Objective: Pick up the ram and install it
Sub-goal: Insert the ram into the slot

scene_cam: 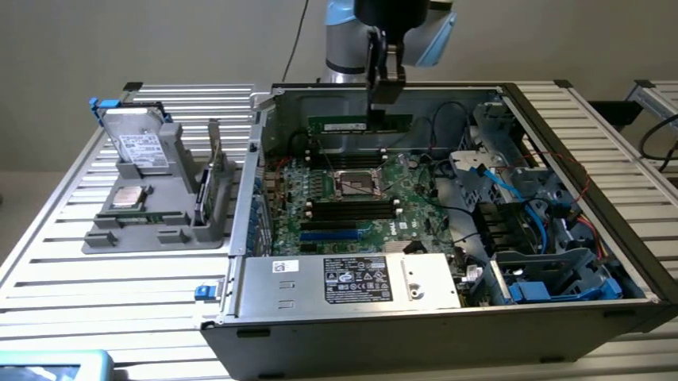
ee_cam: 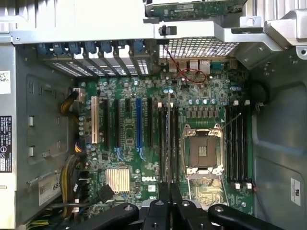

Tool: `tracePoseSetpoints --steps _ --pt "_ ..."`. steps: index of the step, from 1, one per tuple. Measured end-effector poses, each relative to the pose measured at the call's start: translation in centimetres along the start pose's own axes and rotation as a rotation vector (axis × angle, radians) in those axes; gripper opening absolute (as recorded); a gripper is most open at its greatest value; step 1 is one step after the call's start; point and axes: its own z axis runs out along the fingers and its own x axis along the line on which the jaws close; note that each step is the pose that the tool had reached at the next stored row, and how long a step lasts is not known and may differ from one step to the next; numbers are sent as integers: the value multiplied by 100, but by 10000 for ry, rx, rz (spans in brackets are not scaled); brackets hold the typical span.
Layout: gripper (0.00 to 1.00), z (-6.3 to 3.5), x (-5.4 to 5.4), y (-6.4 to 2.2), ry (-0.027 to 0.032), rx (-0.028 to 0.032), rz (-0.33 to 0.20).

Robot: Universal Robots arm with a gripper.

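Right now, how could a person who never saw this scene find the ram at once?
Start at the open computer case on the table. Over its motherboard, the gripper hangs shut on the ram. It is the one long narrow green stick in the gripper, unlike the wider green card standing in the grey tray beside the case.

The ram (scene_cam: 339,124), a long green stick, hangs level, on edge, above the motherboard (scene_cam: 344,208).

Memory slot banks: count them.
2: near bank before the CPU socket in the exterior view, far bank beyond it.
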Motion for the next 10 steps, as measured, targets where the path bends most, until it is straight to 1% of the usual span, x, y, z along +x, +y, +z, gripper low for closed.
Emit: tracePoseSetpoints --steps 2,3,4,6,7,10 --pt "13 7 -8 -9 148 -17 4" --pt "13 12 -14 -15 207 -33 3" --pt "13 19 -22 -20 248 -45 3" --pt "13 38 -41 -28 302 -61 5" --pt "13 51 -52 -29 314 -69 8" --pt "13 102 -86 -30 326 -75 23"
